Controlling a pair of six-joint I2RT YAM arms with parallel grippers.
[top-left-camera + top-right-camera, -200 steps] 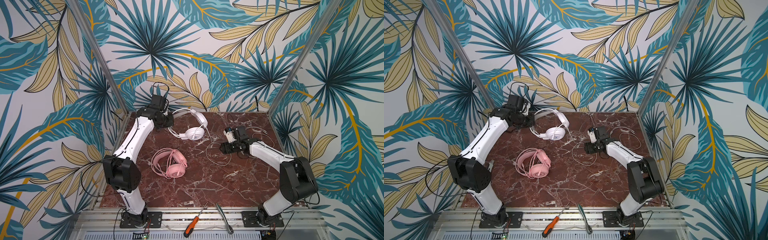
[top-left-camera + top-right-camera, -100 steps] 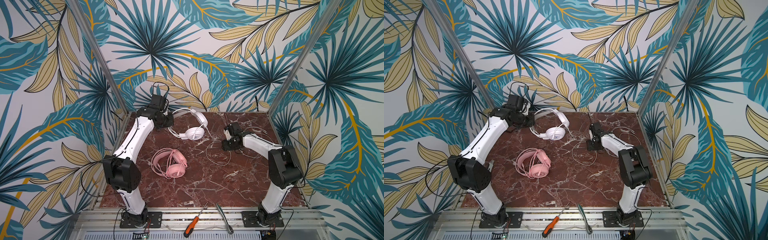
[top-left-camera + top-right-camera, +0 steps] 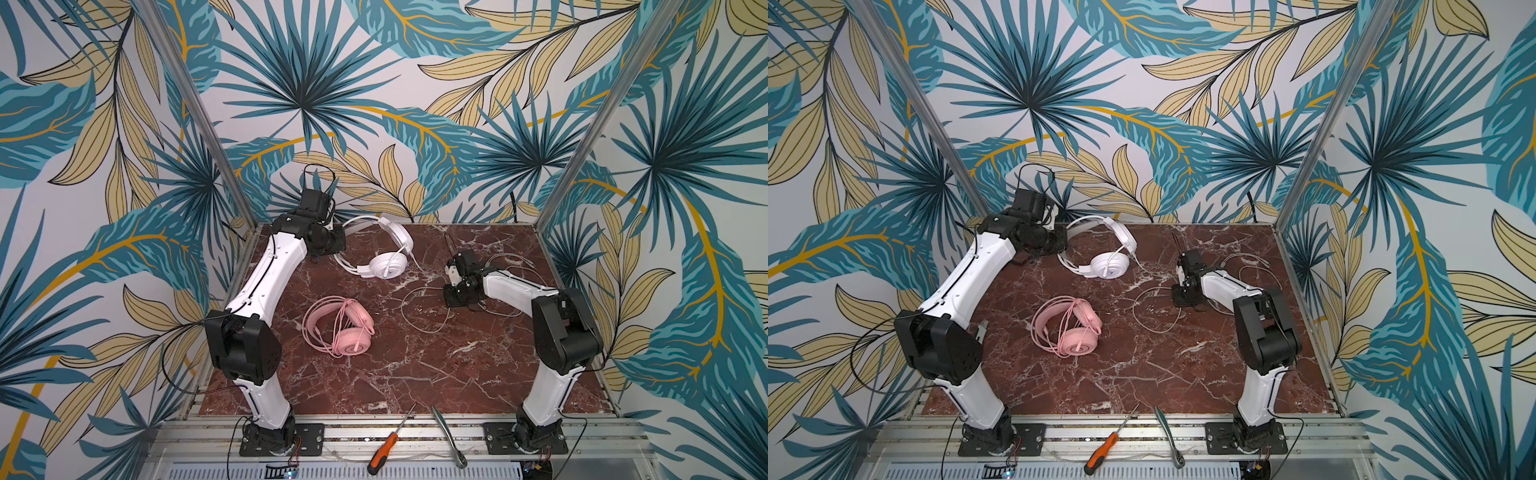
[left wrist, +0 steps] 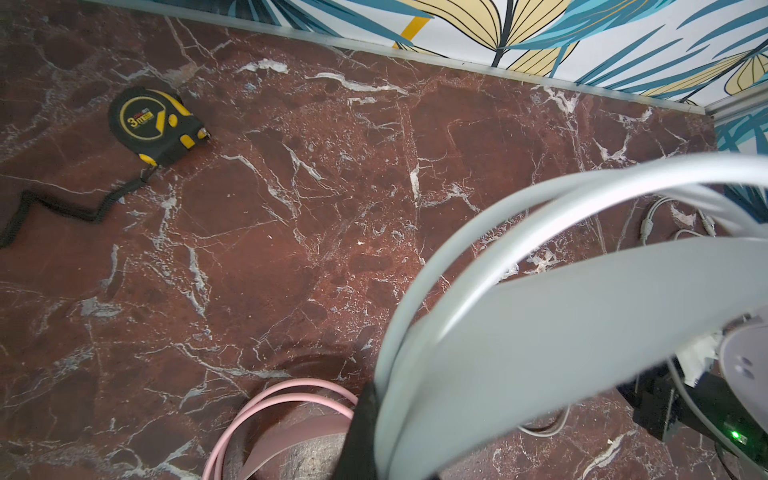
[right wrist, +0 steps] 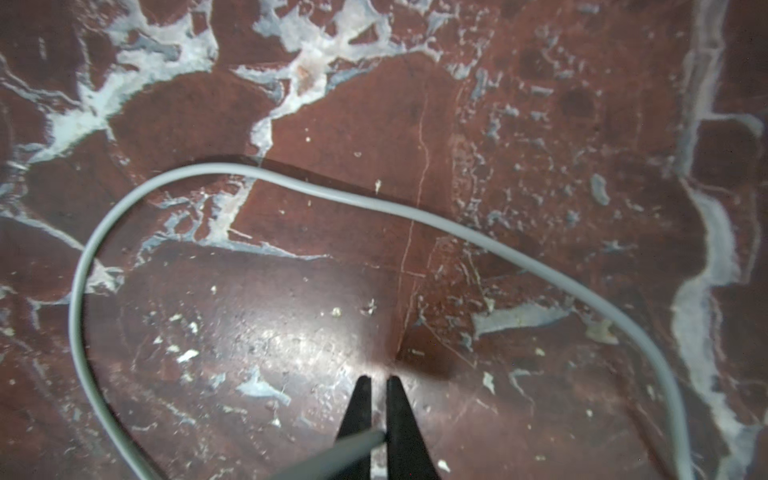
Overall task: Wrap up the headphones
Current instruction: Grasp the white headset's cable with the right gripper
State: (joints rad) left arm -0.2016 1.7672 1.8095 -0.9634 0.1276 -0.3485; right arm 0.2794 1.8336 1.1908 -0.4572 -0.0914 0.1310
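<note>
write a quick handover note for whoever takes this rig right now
Left gripper: shut, apparently on the headband of the white headphones, at the back left of the table.
Right gripper: shut on the white cable, low over the table, right of centre.
Pink headphones: lying mid-table with their cable looped around them; looks done.
Left to do: the white cable lies in loose loops on the table; wind it onto the white headphones.

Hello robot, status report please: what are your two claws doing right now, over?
Left gripper shut on white headphones, at the headband. Right gripper shut on loose white cable. Pink headphones lie apart from both.
</note>
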